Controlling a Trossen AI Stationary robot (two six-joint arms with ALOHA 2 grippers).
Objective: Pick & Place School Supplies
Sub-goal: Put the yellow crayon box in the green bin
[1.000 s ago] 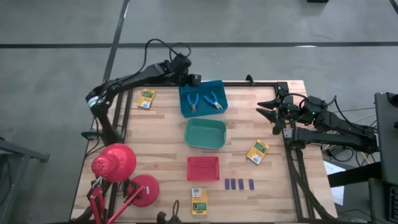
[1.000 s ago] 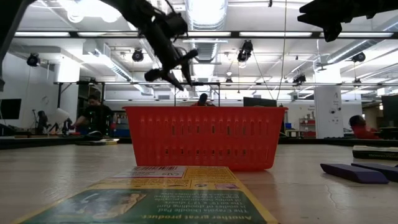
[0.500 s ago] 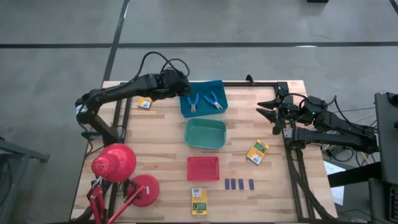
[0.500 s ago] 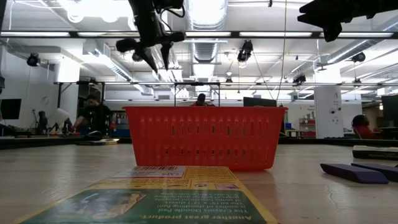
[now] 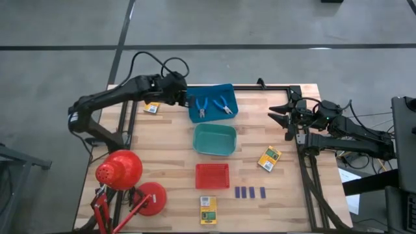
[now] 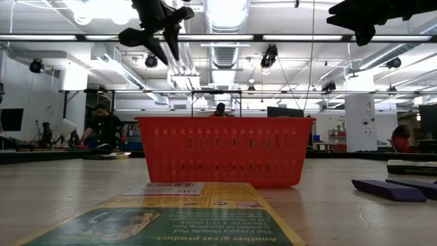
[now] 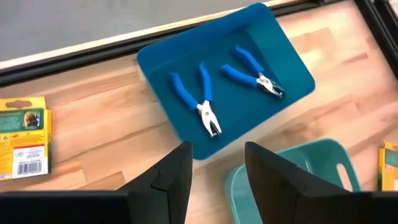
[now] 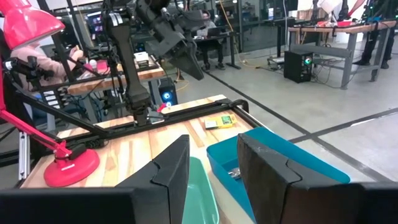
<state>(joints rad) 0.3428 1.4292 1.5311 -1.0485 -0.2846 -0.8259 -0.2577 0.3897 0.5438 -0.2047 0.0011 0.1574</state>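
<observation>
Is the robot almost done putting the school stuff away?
Not yet. Done: both blue-handled tools lie in the blue tray. In hand: nothing; the left end effector hangs open beside that tray, and the right end effector waits open at the table's edge. Left: three yellow-and-green boxes and four dark blocks on the table; green tray and red tray look empty.

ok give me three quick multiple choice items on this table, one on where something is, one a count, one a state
1. Where do the two blue-handled tools lie?
A. green tray
B. blue tray
C. red tray

2. How many dark blue blocks lie in the row beside the red tray?
A. two
B. four
C. six

3. What is in the left gripper?
A. nothing, fingers apart
B. a yellow box
C. a block

Answers:
1 B, both lie inside the blue tray.
2 B, the high view shows four.
3 A, the left wrist view shows only table and trays between its fingers.
</observation>
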